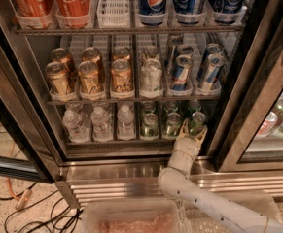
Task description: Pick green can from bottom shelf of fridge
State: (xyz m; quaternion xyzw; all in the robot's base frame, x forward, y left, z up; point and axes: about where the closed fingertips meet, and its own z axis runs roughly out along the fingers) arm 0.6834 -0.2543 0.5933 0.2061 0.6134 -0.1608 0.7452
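Note:
The fridge (131, 173) stands with its door open. Its bottom shelf (107, 141) holds small water bottles (101, 124) on the left and green cans on the right. My gripper (193, 131) reaches up from the white arm (180, 178) to the rightmost green can (197, 120) at the front of its lane. The gripper is closed, with one finger on each side of the can's lower part. The can stands upright on the shelf. Two more green cans (150, 125) (172, 124) stand in the lanes to its left.
Gold cans (90, 77) and slim blue cans (181, 73) fill the rack above, cola cans the top rack. The neighbouring cooler (277, 123) is at the right. The open glass door (5, 125) is at the left. Cables (14, 205) lie on the floor. A pale bin (131, 218) sits below.

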